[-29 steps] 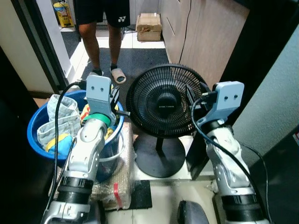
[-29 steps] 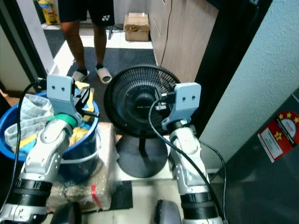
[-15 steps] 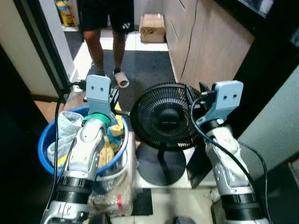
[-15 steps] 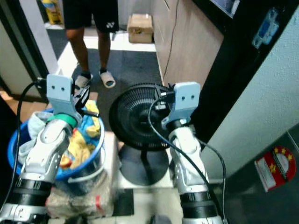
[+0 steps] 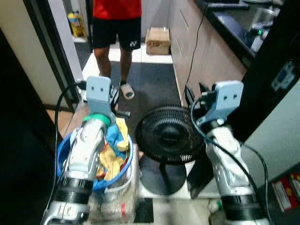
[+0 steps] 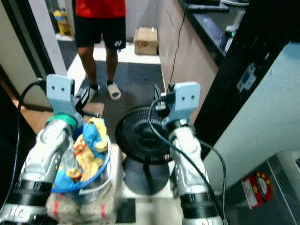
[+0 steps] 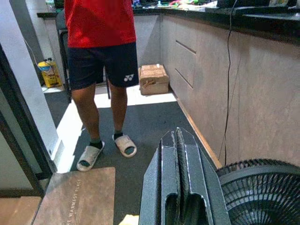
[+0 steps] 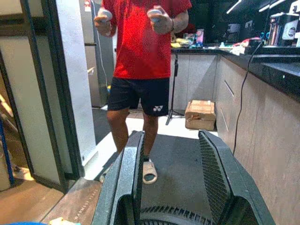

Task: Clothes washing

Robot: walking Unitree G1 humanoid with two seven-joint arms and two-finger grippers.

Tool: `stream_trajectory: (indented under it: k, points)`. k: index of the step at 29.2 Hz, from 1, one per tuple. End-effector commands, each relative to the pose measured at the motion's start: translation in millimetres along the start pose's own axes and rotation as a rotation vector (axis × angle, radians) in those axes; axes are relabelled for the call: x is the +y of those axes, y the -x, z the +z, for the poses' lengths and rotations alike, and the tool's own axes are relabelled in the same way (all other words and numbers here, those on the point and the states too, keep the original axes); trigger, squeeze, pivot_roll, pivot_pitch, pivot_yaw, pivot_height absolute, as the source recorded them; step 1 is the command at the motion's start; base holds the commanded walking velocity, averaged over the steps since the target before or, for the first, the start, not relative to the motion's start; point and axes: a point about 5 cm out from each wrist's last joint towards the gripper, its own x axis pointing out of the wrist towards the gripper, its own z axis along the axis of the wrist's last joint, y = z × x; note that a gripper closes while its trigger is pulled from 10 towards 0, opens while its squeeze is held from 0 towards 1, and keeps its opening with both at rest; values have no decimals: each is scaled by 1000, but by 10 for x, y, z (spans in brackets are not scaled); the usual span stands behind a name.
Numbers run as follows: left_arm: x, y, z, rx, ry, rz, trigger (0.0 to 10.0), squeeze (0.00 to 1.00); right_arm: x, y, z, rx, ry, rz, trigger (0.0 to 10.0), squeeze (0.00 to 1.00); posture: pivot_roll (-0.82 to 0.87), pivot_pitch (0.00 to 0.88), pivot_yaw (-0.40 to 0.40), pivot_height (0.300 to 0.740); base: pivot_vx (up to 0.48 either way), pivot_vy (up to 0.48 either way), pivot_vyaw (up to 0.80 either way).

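Directly below the robot's head camera, a blue basin (image 5: pixel 125 165) heaped with clothes (image 5: pixel 112 150) in yellow, blue and red sits on a plastic-wrapped bundle (image 5: pixel 119 206) on the floor, under the left arm. Just beside the basin on its right stands a black floor fan (image 5: pixel 166 136) on a round base. The left gripper (image 7: pixel 180 176) is raised above the far edge of the basin, its two black fingers pressed flat together with nothing between them. The right gripper (image 8: pixel 171 173) is held up above the fan, its fingers spread wide apart and empty, with the top of the fan's grille visible between them in the right wrist view. Ahead, on the dark mat, a person (image 8: pixel 140 56) in a red shirt, black shorts and slippers stands facing the robot, holding a small controller in each raised hand. A cardboard box (image 5: pixel 157 41) lies on the floor behind the person, beside wooden cabinets (image 5: pixel 206 51) with a dark counter.
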Motion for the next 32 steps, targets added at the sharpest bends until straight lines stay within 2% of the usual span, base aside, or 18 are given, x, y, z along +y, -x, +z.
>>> stream_trajectory:
  k: [1, 32]
  points:
    - [-1, 16, -57, 20, 0, 2, 10000, 0, 7, 12, -25, 8, -2, 1, 10000, 0, 65, 7, 3, 730, 0, 0, 0]
    - [-29, 21, -67, 21, 12, -4, 10000, 0, 17, 27, -41, 4, 3, -15, 10000, 0, 65, 13, 4, 740, 0, 0, 0]
